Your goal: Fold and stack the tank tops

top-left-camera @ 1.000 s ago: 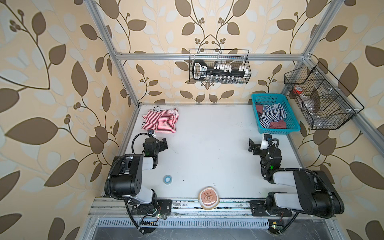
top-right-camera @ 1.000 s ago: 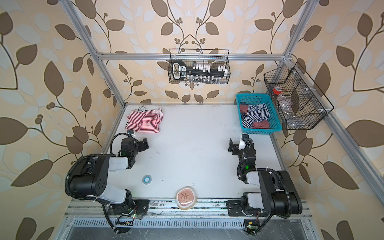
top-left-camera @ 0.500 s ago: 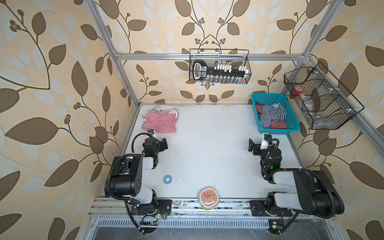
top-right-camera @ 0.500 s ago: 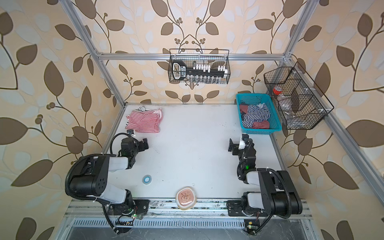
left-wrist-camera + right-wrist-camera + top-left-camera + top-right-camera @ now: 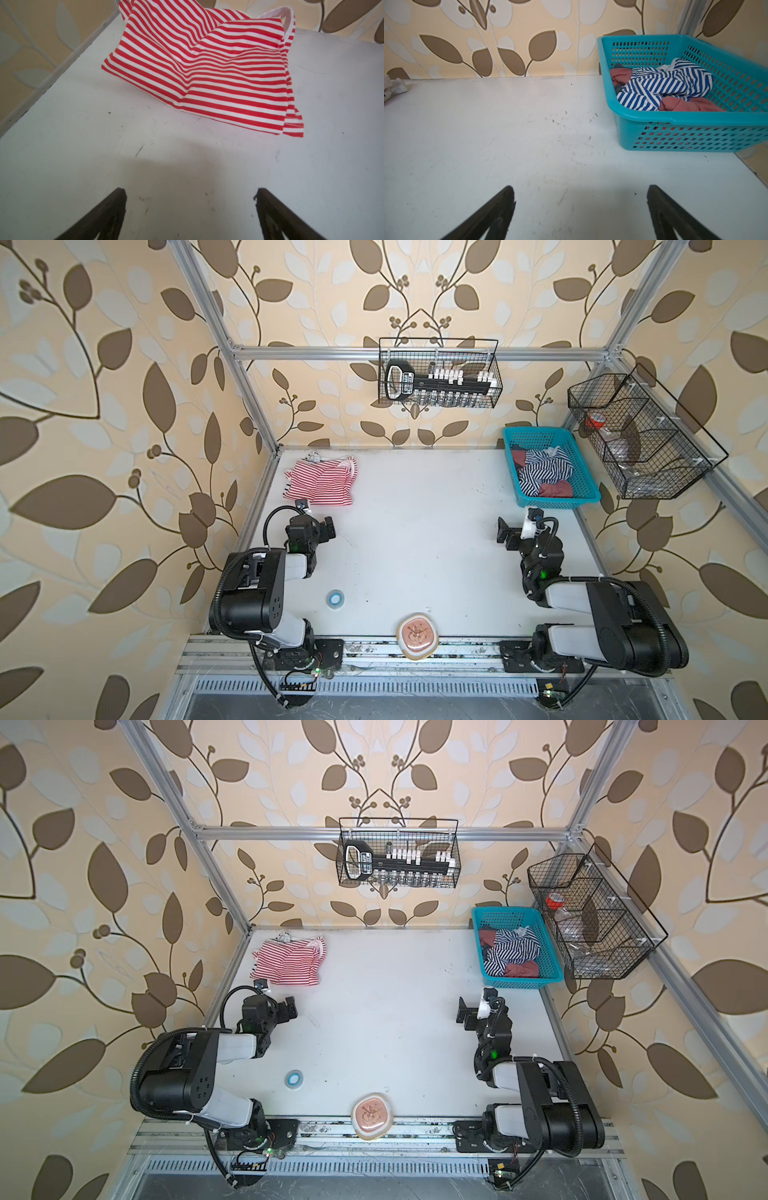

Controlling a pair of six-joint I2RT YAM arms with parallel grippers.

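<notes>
Now | red tank top [image 5: 322,485] 1 | navy tank top [image 5: 544,472] 1 | left fingers [image 5: 108,214], right fingers [image 5: 496,214]: spread

No text can be read in any view. The black holder [image 5: 440,383] in the wire basket [image 5: 436,341] bears a pale label [image 5: 402,379], too small and blurred to make out in both top views. The pink dish [image 5: 417,640] carries thin dark lines, likewise illegible.
</notes>
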